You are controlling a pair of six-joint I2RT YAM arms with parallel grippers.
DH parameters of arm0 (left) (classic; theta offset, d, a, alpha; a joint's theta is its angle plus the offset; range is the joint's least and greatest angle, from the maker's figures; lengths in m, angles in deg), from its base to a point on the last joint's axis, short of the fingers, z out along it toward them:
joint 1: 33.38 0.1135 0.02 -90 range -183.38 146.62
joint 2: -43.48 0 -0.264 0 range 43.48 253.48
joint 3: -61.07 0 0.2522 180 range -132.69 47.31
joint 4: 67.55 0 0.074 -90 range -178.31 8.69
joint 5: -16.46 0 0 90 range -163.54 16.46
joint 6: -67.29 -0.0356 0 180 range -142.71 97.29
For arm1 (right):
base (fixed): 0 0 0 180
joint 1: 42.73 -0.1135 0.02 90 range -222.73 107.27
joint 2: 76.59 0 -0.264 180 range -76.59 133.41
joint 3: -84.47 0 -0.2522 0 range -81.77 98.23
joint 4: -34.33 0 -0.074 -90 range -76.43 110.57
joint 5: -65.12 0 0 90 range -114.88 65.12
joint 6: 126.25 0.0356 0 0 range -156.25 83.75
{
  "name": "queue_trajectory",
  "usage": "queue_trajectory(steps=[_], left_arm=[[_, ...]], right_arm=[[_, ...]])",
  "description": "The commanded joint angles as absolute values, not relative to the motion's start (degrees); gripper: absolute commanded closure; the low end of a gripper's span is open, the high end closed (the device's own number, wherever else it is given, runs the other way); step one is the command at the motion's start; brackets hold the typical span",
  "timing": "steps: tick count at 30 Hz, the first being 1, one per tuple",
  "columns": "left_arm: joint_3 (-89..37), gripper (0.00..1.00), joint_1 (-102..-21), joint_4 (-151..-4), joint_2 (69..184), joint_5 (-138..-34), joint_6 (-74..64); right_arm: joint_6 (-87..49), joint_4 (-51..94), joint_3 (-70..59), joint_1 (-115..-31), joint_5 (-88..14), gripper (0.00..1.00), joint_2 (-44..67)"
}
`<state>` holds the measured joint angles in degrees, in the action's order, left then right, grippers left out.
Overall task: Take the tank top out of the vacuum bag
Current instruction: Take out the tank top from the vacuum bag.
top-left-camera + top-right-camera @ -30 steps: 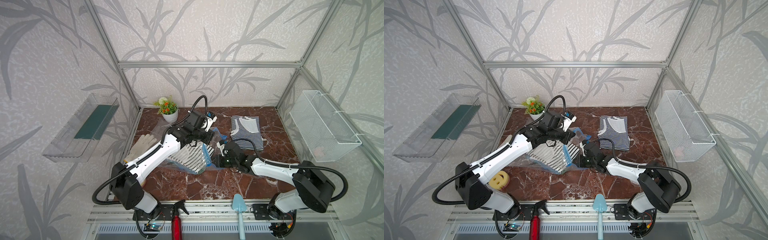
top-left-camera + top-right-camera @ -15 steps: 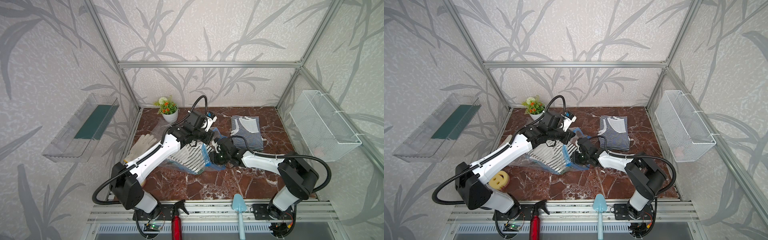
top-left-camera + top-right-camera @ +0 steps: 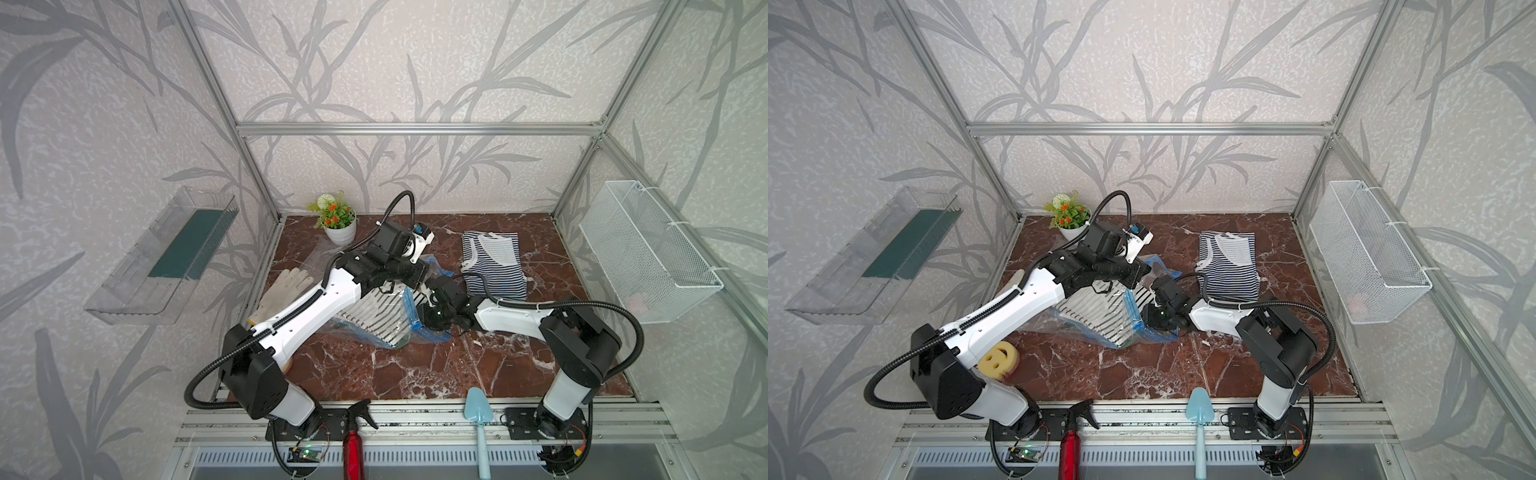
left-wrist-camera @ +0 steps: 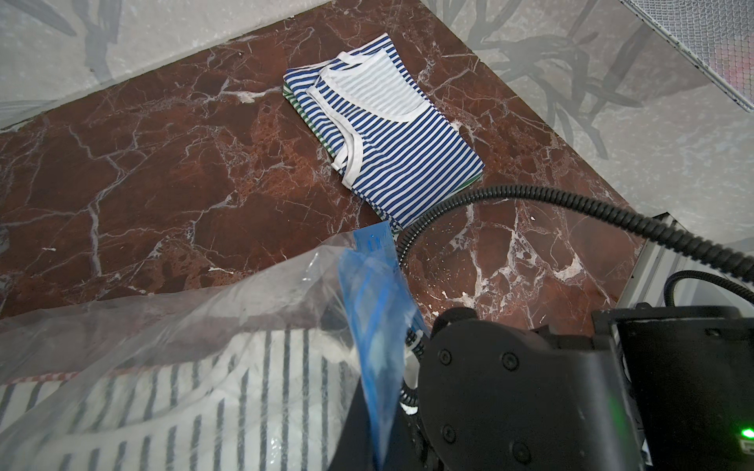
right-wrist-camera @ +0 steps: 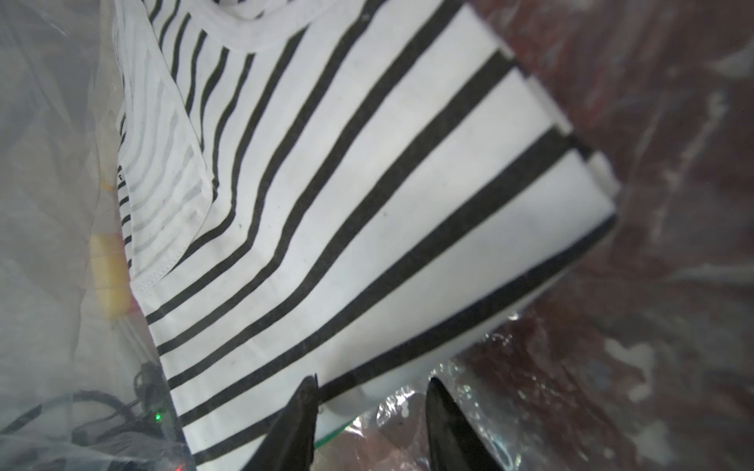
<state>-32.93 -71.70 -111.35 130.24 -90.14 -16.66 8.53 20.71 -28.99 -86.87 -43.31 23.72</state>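
Plastic vacuum bag (image 3: 410, 311), left arm (image 3: 316, 307) half-hide striped tank top (image 3: 374, 316).

The bag (image 4: 204, 310) was clear, its strip (image 4: 375, 326) blue. The tank top (image 5: 367, 204) inside was white with black stripes and white trim. The folded top (image 4: 391, 151) was blue-and-white striped with white trim, a green edge showing beneath. The table (image 3: 415, 365) was red-brown marble with white veins. The walls (image 3: 415, 83) were pale grey with darker grey leaves. The plant (image 3: 334, 214) was green with orange flowers, its pot (image 3: 341, 232) white. The glove (image 3: 282, 286) was cream, the sponge (image 3: 997, 359) yellow with a smiley face, the trowel (image 3: 1199, 411) light blue, the bottle (image 3: 1071, 453) red and the basket (image 3: 644, 257) white.
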Motion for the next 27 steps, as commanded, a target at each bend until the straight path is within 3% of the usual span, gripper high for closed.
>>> queue_trajectory(steps=[1, 27], left_arm=[[-32.9, 1.00, -72.1, -110.5, 129.2, -90.7, -17.3], [-33.2, 1.00, -72.1, -110.8, 129.5, -90.0, -17.5]], right_arm=[[8.3, 20.7, -27.2, -86.6, -43.1, 0.58, 25.5], [5.9, 17.9, -23.2, -85.9, -43.0, 0.92, 22.2]])
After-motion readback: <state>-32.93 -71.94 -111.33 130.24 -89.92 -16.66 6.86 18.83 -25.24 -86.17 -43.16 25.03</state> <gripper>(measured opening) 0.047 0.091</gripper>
